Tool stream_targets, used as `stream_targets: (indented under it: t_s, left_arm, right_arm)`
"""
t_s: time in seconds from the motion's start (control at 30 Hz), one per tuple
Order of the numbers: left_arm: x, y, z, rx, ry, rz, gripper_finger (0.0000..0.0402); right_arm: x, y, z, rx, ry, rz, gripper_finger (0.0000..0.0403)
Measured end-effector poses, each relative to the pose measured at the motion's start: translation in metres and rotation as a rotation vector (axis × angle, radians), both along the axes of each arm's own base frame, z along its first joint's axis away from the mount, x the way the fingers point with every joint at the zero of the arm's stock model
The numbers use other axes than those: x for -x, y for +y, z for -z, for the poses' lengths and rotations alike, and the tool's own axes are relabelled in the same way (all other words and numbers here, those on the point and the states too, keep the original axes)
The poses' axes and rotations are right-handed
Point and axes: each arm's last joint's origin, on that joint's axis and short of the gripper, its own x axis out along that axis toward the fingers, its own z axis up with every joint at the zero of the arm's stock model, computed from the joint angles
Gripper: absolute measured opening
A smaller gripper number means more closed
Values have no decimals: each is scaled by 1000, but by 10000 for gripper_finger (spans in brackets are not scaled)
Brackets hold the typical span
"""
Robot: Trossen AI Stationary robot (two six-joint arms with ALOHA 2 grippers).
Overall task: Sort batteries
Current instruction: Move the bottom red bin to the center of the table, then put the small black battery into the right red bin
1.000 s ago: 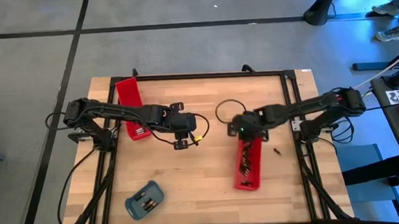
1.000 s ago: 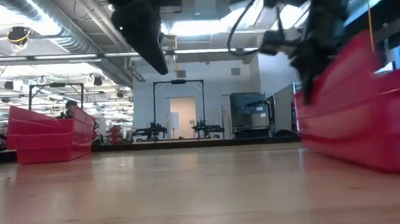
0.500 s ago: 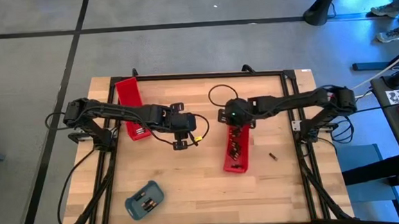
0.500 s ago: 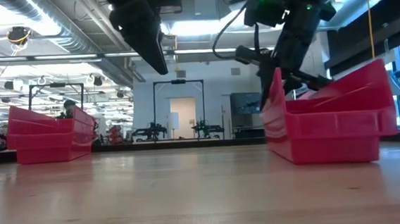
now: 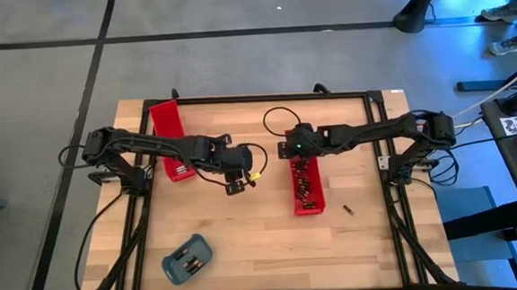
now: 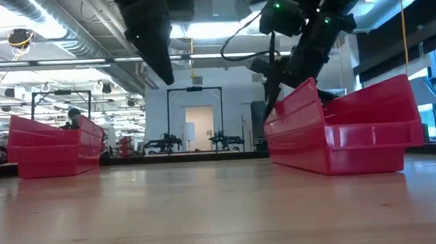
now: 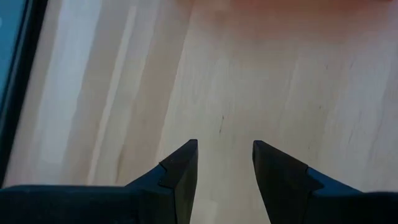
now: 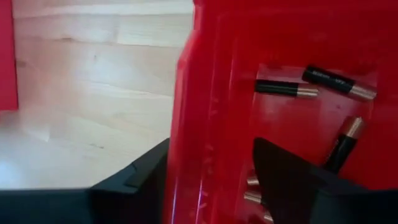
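- The right gripper (image 8: 211,174) is seen with its fingers (image 8: 134,177) straddling the end wall of a long red tray (image 5: 304,187); the fingers are parted, and the wall is let go.
- The batteries (image 8: 286,89) are seen lying just beyond those fingers, loose on the tray floor, dark with coppery ends, their long axes at mixed angles.
- One stray battery (image 5: 347,211) is seen on the tabletop (image 5: 246,236) beside the tray's far end; the right arm is judged nearer.
- The left gripper (image 7: 224,168) hangs over bare tabletop, released and empty.
- More cells are held in a blue-grey tray (image 5: 186,260); a second red tray (image 5: 171,139) lies by the left arm.
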Motion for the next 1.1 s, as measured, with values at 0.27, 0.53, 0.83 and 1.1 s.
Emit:
stream_targets:
  t_s: [0.27,0.53,0.83,1.1]
  left_arm:
    - [3,-4,1,42,-7,-94,143]
    - [3,-14,1,75,-33,-142,143]
    - [3,-20,1,101,-61,-183,143]
    - [2,-18,0,98,-69,-176,143]
  right_arm:
    - [-12,-3,-23,49,-63,-61,221]
    - [-11,-2,-44,114,22,-256,217]
    - [19,9,-102,233,40,-437,216]
    - [88,101,-126,424,9,-598,216]
